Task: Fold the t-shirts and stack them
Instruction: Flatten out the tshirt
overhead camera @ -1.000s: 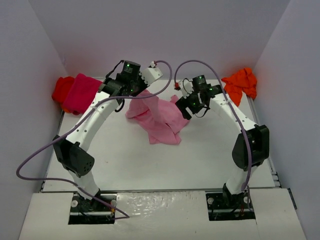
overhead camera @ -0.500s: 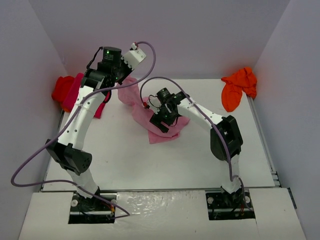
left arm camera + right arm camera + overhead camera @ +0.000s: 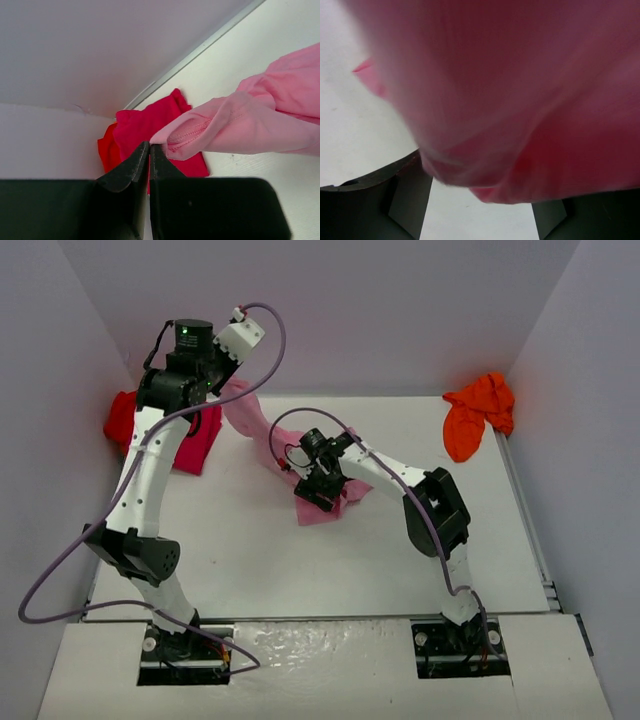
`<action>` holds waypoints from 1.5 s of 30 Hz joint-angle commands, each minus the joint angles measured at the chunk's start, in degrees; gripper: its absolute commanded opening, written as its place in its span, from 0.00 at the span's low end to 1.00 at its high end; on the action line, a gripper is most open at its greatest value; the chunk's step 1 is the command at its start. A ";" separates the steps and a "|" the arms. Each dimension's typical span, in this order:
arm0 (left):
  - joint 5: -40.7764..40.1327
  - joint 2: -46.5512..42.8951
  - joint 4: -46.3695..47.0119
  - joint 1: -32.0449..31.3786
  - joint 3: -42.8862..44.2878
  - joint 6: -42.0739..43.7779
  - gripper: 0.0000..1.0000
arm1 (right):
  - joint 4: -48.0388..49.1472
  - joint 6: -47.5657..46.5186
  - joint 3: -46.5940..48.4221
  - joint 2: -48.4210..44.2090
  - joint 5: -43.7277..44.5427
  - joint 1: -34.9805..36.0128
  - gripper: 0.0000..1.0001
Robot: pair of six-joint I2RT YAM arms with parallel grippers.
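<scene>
Left gripper (image 3: 149,146): pinched tight on the pink t-shirt (image 3: 260,125) hem, lifted back-left.
Right gripper (image 3: 314,490): fingers apart, over the shirt's low end on the table (image 3: 400,550).
Cloth: probably light, limp, sags.
Best hold: stitched hem or corner.
Others: magenta t-shirt (image 3: 195,445) left, orange t-shirt (image 3: 475,415) back-right.

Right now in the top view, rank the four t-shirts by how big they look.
1. light pink t-shirt
2. orange t-shirt
3. magenta t-shirt, partly hidden
4. red t-shirt, mostly hidden, so its true size is unclear
</scene>
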 commanded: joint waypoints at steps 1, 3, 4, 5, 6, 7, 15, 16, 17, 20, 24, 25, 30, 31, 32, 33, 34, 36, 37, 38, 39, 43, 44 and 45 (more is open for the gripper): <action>0.40 -4.09 1.85 5.35 7.68 -1.26 0.00 | 3.49 3.64 0.96 1.39 13.28 -2.42 0.60; 1.23 -4.68 1.79 7.34 8.84 -1.55 0.00 | 4.20 5.39 2.06 2.93 17.50 -3.80 0.55; 1.50 -4.93 1.73 8.00 9.30 -1.63 0.00 | 4.34 5.97 2.48 3.55 18.61 -4.67 0.55; 1.74 -5.08 1.59 8.60 9.80 -1.68 0.00 | 4.39 6.38 2.81 3.96 19.28 -5.42 0.55; 1.92 -5.09 1.18 9.54 10.74 -1.68 0.00 | 4.39 6.68 3.16 4.03 19.75 -5.90 0.55; 2.13 -5.01 0.51 10.45 11.57 -1.68 0.00 | 4.43 6.85 3.34 3.93 21.00 -6.15 0.55; 3.96 -4.85 -1.13 15.56 15.02 -1.68 0.00 | 5.01 7.17 3.12 0.87 26.15 -6.45 0.55; 4.03 -4.79 -1.30 15.82 15.26 -1.65 0.00 | 4.81 7.18 2.99 0.40 24.13 -6.48 0.54; 4.08 -4.74 -1.47 16.04 15.39 -1.60 0.00 | 4.61 7.08 2.63 0.00 21.53 -6.34 0.54; 4.30 -4.78 -1.97 16.24 15.01 -1.51 0.00 | 3.90 7.16 1.94 -0.17 18.89 -5.41 0.51; 4.61 -5.26 -1.66 16.24 13.56 -1.60 0.00 | 2.90 7.20 1.42 0.35 15.57 -4.98 0.48; 4.71 -5.37 -1.66 16.24 13.31 -1.60 0.00 | 2.85 7.05 1.21 0.46 14.91 -4.98 0.48; 4.96 -5.61 -1.67 16.24 12.34 -1.68 0.00 | 1.22 6.54 0.98 1.50 6.69 -4.91 0.47; 4.92 -5.66 -1.62 16.24 12.08 -1.64 0.00 | 0.22 6.34 1.36 1.96 5.03 -4.81 0.43; 4.87 -5.70 -1.58 16.24 11.80 -1.60 0.00 | -0.82 6.15 1.77 2.48 3.41 -4.72 0.38; 4.87 -5.62 -1.58 16.24 11.65 -1.60 0.00 | -1.64 6.08 1.85 2.93 2.07 -4.72 0.35; 4.82 -5.67 -1.52 16.24 11.48 -1.54 0.00 | -1.97 5.96 1.55 3.15 1.25 -4.72 0.34; 4.47 -5.62 -1.41 16.24 11.21 -1.43 0.00 | -2.81 5.50 0.64 3.25 -0.89 -4.72 0.31; 4.43 -5.61 -1.33 16.24 11.12 -1.42 0.00 | -3.40 5.02 0.26 3.33 -1.97 -4.72 0.31; 4.43 -5.67 -1.26 16.24 10.99 -1.37 0.00 | -4.07 4.48 -0.25 3.40 -3.73 -4.78 0.31; 4.46 -5.65 -1.23 16.24 10.87 -1.36 0.00 | -4.53 4.09 -0.70 3.40 -5.06 -4.78 0.31; 4.77 -5.82 -0.92 16.24 10.16 -1.61 0.00 | -5.98 3.32 -1.21 4.09 -7.97 -4.71 0.33; 4.73 -6.00 -0.70 16.24 9.75 -1.70 0.00 | -6.03 3.18 -1.16 4.36 -8.46 -4.67 0.33; 4.72 -6.16 -0.53 16.24 9.40 -1.73 0.00 | -6.10 3.06 -1.09 4.63 -8.92 -4.63 0.33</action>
